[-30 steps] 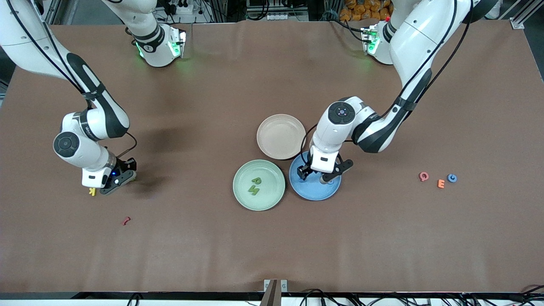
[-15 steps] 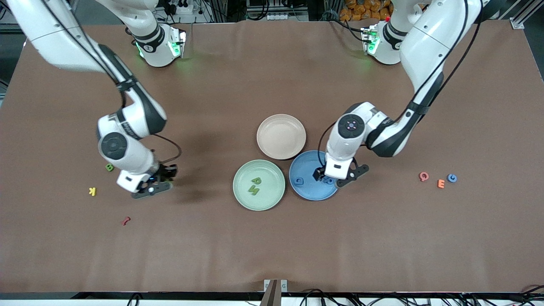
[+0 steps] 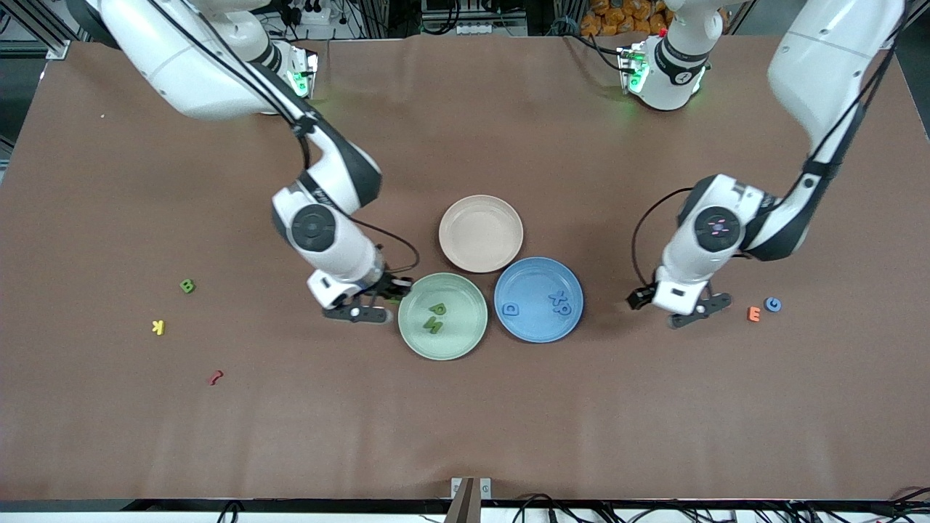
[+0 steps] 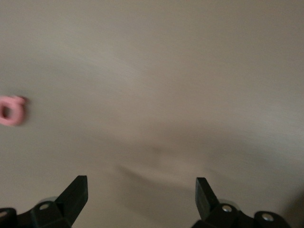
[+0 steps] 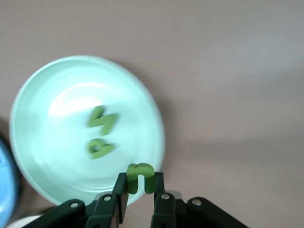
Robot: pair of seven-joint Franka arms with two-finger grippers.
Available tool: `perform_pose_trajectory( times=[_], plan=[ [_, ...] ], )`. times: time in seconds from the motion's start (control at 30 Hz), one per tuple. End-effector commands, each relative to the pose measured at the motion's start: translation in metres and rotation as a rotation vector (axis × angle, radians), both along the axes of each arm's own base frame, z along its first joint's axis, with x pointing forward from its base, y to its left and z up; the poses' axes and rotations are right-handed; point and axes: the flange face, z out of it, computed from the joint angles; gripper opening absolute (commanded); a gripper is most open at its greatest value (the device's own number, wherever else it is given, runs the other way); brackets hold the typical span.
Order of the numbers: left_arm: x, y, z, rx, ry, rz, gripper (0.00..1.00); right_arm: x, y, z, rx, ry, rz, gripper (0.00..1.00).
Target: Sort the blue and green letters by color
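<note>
Your right gripper (image 5: 140,190) pinches a green letter (image 5: 139,176) at the green plate (image 3: 465,338) rim: carry it over the centre, beside the two greens there, before releasing. Your left gripper (image 4: 141,199), wide open and empty, hangs near the blue G (image 3: 773,304)

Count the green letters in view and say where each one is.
4. Two lie in the green plate: the P and the N. One more green letter is held in the right end effector over the plate's rim. The B lies on the table near the yellow Y.
</note>
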Motion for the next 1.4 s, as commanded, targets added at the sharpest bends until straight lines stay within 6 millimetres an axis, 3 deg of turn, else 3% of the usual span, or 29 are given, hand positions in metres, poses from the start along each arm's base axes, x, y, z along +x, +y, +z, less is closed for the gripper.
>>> perform_pose_trajectory(
  times=[0.0,0.1,0.13,0.17,0.27,0.43,0.6,0.8,1.0,1.13,1.37],
  plan=[
    [-0.007,0.063,0.007,0.028,0.021,-0.096,1.0,0.004,0.047,-0.023,0.034,0.035,-0.109,0.0],
    [-0.007,0.103,0.005,0.035,0.042,-0.171,1.0,0.001,0.065,-0.032,0.037,0.042,-0.142,0.03],
    [-0.008,0.116,0.005,0.037,0.047,-0.19,1.0,0.002,0.067,-0.033,0.037,0.042,-0.155,0.21],
    [-0.008,0.13,0.006,0.038,0.052,-0.215,1.0,0.001,0.068,-0.036,0.037,0.047,-0.173,0.47],
    [-0.01,0.166,0.003,0.037,0.072,-0.304,1.0,0.002,0.067,-0.036,0.034,0.044,-0.188,1.0],
    [-0.017,0.234,0.002,0.029,0.092,-0.452,1.0,0.008,0.053,-0.038,0.01,0.041,-0.192,1.0],
    [-0.005,0.27,0.004,0.022,0.076,-0.551,1.0,0.015,0.028,-0.032,-0.015,0.064,-0.216,1.0],
    [0.013,0.287,-0.007,0.004,0.055,-0.593,1.0,0.026,-0.072,0.002,-0.1,0.177,-0.261,1.0],
    [0.027,0.304,-0.019,-0.011,0.037,-0.616,1.0,0.03,-0.167,0.035,-0.163,0.194,-0.049,1.0],
    [0.028,0.3,-0.027,-0.024,0.04,-0.62,1.0,0.027,-0.226,0.045,-0.182,0.219,0.051,1.0],
    [0.025,0.299,-0.035,-0.034,0.052,-0.626,1.0,0.015,-0.325,0.032,-0.208,0.23,0.234,1.0]
  ],
)
